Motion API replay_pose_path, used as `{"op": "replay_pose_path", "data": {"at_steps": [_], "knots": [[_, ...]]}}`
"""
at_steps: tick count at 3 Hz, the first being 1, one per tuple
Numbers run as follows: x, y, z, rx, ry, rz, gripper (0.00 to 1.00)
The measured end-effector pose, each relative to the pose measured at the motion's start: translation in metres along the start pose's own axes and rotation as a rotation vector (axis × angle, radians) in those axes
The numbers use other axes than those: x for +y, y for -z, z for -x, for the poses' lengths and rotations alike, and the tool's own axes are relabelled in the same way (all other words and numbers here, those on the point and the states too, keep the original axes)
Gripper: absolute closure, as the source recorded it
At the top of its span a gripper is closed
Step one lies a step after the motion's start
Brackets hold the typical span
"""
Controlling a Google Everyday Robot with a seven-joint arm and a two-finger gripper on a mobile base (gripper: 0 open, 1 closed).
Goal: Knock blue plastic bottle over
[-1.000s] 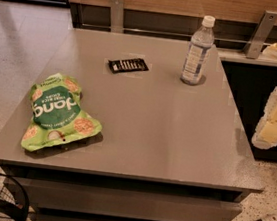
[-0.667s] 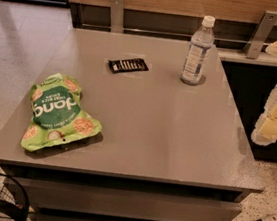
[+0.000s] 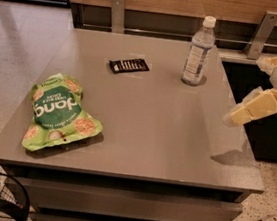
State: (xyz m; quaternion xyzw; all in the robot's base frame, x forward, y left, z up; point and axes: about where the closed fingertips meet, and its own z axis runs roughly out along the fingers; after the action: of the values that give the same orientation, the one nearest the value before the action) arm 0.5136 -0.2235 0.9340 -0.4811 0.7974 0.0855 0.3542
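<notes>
The blue plastic bottle (image 3: pixel 198 51) stands upright near the back right corner of the grey table (image 3: pixel 165 136). It is clear, with a white cap and a pale label. My gripper (image 3: pixel 245 90) is at the right edge of the view, over the table's right edge, to the right of the bottle and a bit nearer the front. Its two cream fingers are spread apart and hold nothing. The lower finger (image 3: pixel 252 108) reaches over the table's edge. The gripper does not touch the bottle.
A green snack bag (image 3: pixel 57 111) lies at the front left of the table. A small black flat packet (image 3: pixel 129 65) lies at the back centre. A wooden wall with metal brackets (image 3: pixel 117 10) runs behind. A dark cabinet (image 3: pixel 271 134) stands to the right.
The gripper has moved left and slightly down, from beside the table to over its right edge. The bottle, bag and packet have not moved.
</notes>
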Motion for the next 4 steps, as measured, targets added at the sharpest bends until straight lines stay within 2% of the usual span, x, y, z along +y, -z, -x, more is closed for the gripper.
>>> {"op": "replay_pose_path", "data": {"at_steps": [1, 2, 3, 4], "knots": [[-0.023, -0.022, 0.021, -0.226, -0.039, -0.052, 0.0], [-0.059, -0.03, 0.041, -0.402, -0.046, -0.159, 0.0], [-0.11, -0.031, 0.054, -0.509, -0.067, -0.288, 0.0], [-0.112, -0.034, 0.054, -0.514, -0.072, -0.282, 0.0]]}}
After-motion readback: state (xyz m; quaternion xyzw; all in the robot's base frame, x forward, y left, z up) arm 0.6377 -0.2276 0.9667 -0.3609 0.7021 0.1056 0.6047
